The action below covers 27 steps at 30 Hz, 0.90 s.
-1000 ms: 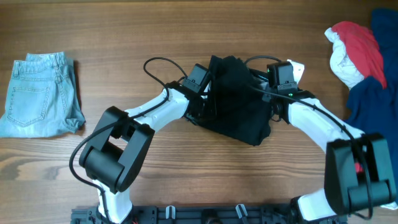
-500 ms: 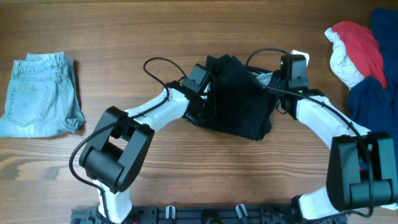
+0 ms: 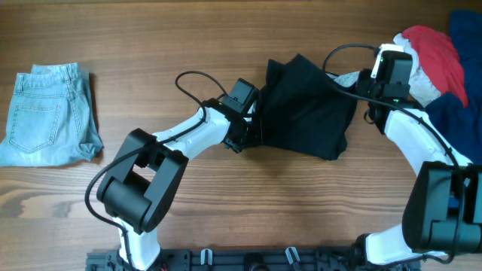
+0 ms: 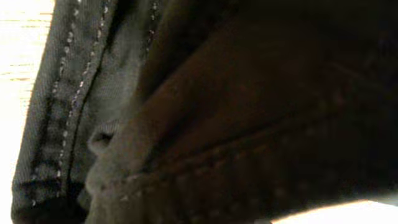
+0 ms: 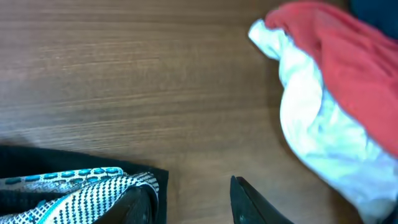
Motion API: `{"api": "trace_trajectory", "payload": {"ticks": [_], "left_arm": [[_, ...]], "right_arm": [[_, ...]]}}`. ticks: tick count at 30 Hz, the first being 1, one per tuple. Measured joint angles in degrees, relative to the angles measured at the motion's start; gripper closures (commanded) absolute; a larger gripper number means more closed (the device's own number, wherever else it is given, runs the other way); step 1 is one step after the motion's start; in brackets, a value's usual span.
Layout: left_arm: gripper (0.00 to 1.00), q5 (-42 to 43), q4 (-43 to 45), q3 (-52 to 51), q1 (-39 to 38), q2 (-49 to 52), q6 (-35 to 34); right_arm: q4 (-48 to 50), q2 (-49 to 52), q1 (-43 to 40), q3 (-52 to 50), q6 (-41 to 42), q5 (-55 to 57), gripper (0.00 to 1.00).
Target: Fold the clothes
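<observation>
The grained wooden table (image 3: 226,30) carries crumpled black shorts (image 3: 309,113) at its middle, flat light-blue denim shorts (image 3: 49,113) far left, and a bunched red and white garment (image 3: 433,56) on navy cloth (image 3: 452,120) far right. The left gripper (image 3: 251,126) pinches the black shorts' stitched left edge. The right gripper (image 5: 189,193) stands spread over bare wood beside their checked woven lining (image 5: 74,186).

no readable text

no lettering, brand, number or sign can be made out on the black shorts (image 3: 309,113), nor on the denim shorts (image 3: 49,113) well to the left of them, nor on the red and white garment (image 3: 431,56) to their right; the teal-and-white band (image 5: 74,186) at the black shorts' edge shows only a woven pattern.
</observation>
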Motion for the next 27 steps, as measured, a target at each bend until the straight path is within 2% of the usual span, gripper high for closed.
{"api": "trace_trajectory", "payload": {"ticks": [1, 4, 8, 10, 13, 16, 20, 27], "left_arm": [[0.76, 0.0, 0.0, 0.0, 0.0, 0.0, 0.0], [0.76, 0.0, -0.1, 0.0, 0.0, 0.0, 0.0], [0.76, 0.0, -0.1, 0.0, 0.0, 0.0, 0.0], [0.76, 0.0, -0.1, 0.0, 0.0, 0.0, 0.0], [0.76, 0.0, -0.1, 0.0, 0.0, 0.0, 0.0], [0.76, 0.0, -0.2, 0.0, 0.0, 0.0, 0.0], [0.76, 0.0, -0.2, 0.0, 0.0, 0.0, 0.0], [0.76, 0.0, -0.2, 0.0, 0.0, 0.0, 0.0]], "right_arm": [[0.2, 0.0, 0.0, 0.1, -2.7, -0.6, 0.51], [0.1, 0.0, -0.5, 0.4, -7.1, -1.2, 0.45], [-2.8, -1.4, -0.9, 0.7, -10.2, -1.3, 0.44], [-6.9, -5.6, -1.0, 0.8, -10.8, -3.5, 0.53], [-14.5, -11.5, -1.4, 1.6, -11.1, -10.5, 0.71], [-24.4, -12.7, -1.8, 2.3, -10.2, -20.3, 0.76], [-25.2, -12.2, -1.9, 2.3, -3.8, -19.0, 0.75], [-32.3, -11.4, 0.5, 2.3, -9.4, -32.3, 0.75]]}}
